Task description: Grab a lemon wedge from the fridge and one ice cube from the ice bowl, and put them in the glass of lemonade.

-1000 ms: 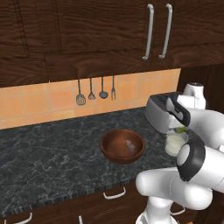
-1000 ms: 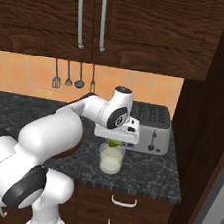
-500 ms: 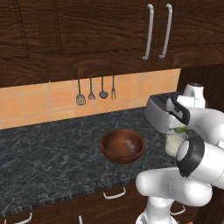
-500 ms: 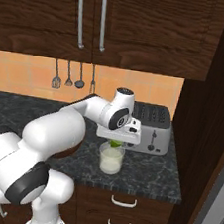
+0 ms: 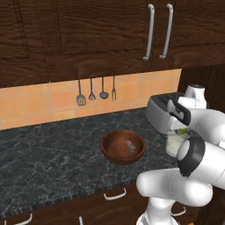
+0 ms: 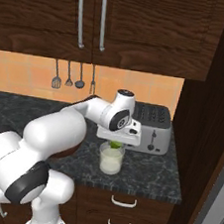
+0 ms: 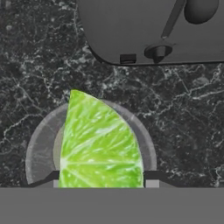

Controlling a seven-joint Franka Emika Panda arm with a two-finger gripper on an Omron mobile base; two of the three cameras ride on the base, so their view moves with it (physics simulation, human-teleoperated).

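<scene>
Lemon wedge [image 7: 98, 142] is sitting between the gripper's [image 6: 115, 144] two fingertips, pinched tight from both sides, right above the one glass of lemonade [image 6: 111, 160], so the gripper is closed on it. From the hand camera the glass rim [image 7: 37, 144] rings the wedge, so it's pretty much centred over the drink. One wooden bowl [image 5: 123, 146] sits on the dark stone counter [image 5: 48, 154] to the left of the glass, with two pale ice cubes [image 5: 130, 144] in it. One toaster [image 6: 153, 130] stands just behind the glass. Four utensils [image 5: 96, 91] hang on the tiled wall.
</scene>
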